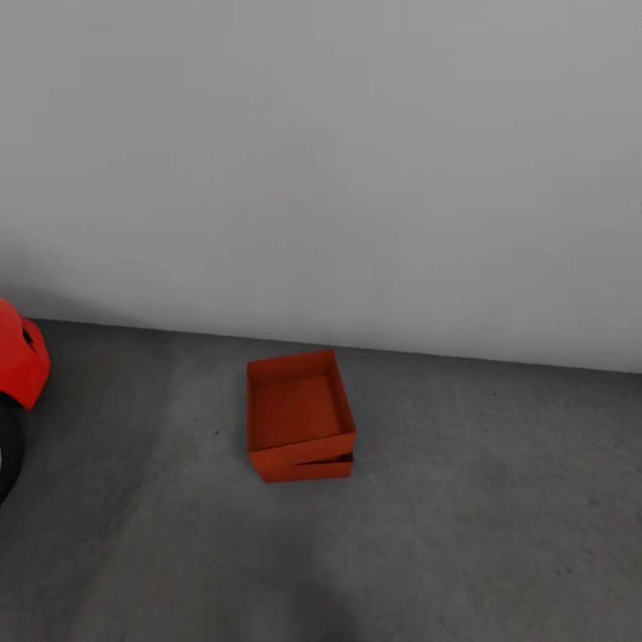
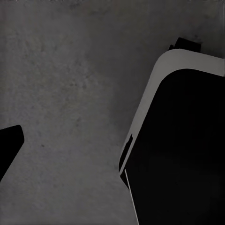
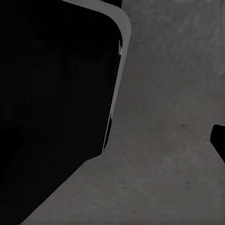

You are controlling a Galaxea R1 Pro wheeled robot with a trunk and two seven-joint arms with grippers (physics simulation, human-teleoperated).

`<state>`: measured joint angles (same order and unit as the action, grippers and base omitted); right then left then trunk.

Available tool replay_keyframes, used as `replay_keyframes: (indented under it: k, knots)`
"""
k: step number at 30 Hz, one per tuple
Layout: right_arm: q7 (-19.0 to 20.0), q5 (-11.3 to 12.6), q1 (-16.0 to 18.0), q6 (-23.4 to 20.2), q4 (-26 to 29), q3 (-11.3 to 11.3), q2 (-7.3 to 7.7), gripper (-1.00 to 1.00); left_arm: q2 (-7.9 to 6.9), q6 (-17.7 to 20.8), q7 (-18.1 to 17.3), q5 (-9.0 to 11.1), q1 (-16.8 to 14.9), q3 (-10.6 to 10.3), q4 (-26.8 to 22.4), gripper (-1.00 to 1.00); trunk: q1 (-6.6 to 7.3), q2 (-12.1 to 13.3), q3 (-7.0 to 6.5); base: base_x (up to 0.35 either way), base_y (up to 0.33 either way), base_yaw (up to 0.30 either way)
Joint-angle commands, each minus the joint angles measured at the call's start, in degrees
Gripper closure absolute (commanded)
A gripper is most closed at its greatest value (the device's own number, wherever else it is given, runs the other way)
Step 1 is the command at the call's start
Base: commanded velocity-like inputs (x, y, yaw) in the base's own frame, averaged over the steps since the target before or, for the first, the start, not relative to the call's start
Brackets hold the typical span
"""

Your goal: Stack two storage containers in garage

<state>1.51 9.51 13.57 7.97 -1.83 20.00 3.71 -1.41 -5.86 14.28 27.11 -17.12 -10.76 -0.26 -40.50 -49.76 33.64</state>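
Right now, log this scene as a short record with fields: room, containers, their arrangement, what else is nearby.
room: garage, dark grey floor, plain white wall
containers: two orange-red bins, upper container on lower container
arrangement: stacked, upper one slightly askew, small dark gap at the near right corner
position: on the floor, close to the wall
nearby: red car at the left edge, apart from the stack
contents: upper bin looks empty

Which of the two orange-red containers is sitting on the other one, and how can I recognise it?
The upper container, with its open inside showing. The lower container shows only as a skewed strip beneath it, on the grey floor.
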Motion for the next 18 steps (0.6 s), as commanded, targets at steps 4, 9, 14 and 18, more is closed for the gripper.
replay_keyframes:
  k: [4,9,14,18]
  knots:
    - [0.3,0.6,0.1,0.4,-0.2,0.5,-0.02,-1.00,0.06,-0.1,0.1,0.5,0.0,-0.5,0.0,-1.00,-0.01,0.0,-0.32,0.000,0.000,0.000]
    - [0.7,0.6,0.0,0.4,-0.2,0.5,0.02,-1.00,0.07,-0.1,0.1,0.5,0.0,-0.5,0.0,-1.00,-0.01,0.0,-0.78,0.000,0.000,0.000]
    - [0.8,0.7,-0.2,0.5,-0.2,0.5,0.01,-1.00,0.02,-0.1,0.1,0.5,0.0,-0.5,0.0,-1.00,-0.01,0.0,-1.24,0.000,0.000,0.000]
    - [0.7,0.8,-0.7,0.6,-0.1,0.5,-0.04,-1.00,0.07,-0.1,0.1,0.6,0.0,-0.5,0.0,-1.00,-0.01,0.0,-1.60,0.000,0.000,0.000]
